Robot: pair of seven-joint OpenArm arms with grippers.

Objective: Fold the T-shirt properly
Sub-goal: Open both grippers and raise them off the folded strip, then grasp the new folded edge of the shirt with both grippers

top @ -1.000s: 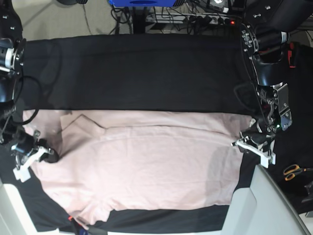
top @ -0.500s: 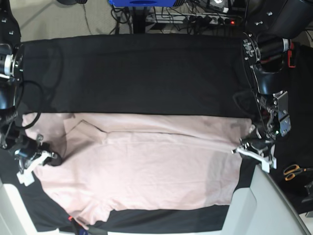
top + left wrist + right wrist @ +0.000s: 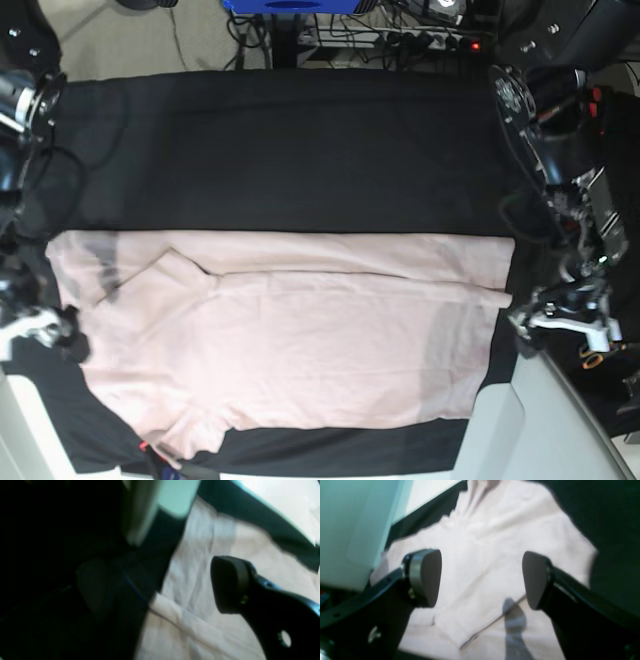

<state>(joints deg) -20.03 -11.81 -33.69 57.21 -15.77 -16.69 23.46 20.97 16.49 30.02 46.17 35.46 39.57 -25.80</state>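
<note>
The plain pale pink cotton T-shirt [image 3: 290, 340] lay flat, folded lengthwise, on the near half of the black cloth table covering [image 3: 280, 150]. Right gripper [image 3: 481, 578] hung over the sleeve end with jaws wide apart, empty; left gripper [image 3: 556, 318] sat just off the hem end, jaws apart per the left wrist view, only one dark finger pad [image 3: 228, 583] sharp. A second ago both were clamped on the shirt edges; since then they let go and pulled outward. Orange-handled scissors [image 3: 598, 352] appeared only in the base view.
</note>
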